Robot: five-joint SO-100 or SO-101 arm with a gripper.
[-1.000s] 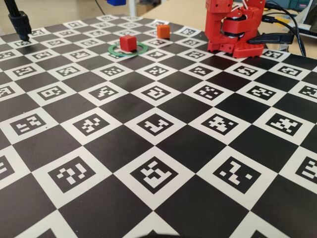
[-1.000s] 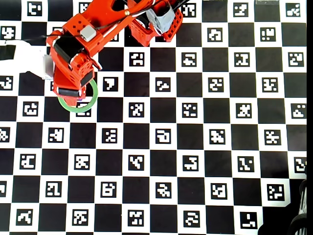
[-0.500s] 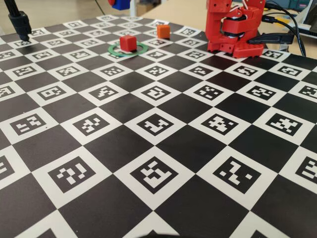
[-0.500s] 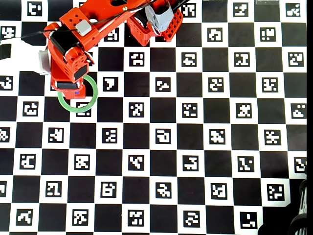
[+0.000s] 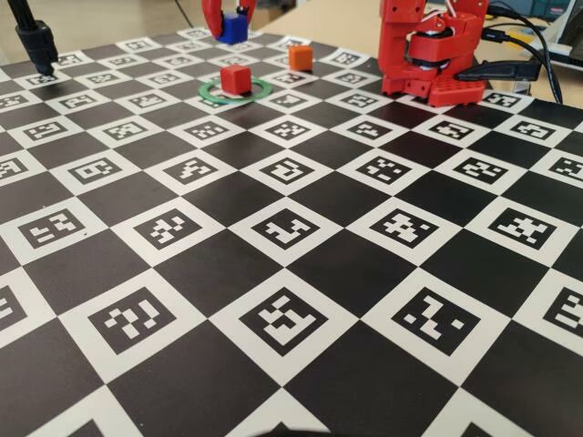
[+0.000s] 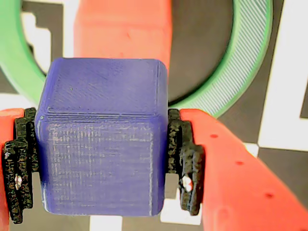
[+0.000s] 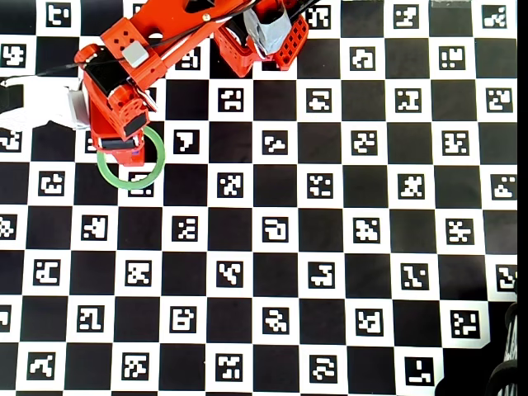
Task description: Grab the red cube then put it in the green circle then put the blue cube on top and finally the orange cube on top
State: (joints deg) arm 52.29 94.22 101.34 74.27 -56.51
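Stage one is reading as complete: the small matte red cube is sitting inside the thin flat green ring on the checkerboard marker mat. Stage two is under way. The red two-finger gripper is clamping the layered, 3D-printed deep-blue cube between black ribbed pads, hanging above the ring, toward 12 o'clock of the red cube in the fixed view. Alignment is probably slightly off; the overhead view hides it. The small matte orange cube is waiting at about 2 o'clock of the ring, untouched.

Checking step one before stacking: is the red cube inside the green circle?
Inside. The fixed view shows the red cube resting within the green circle.
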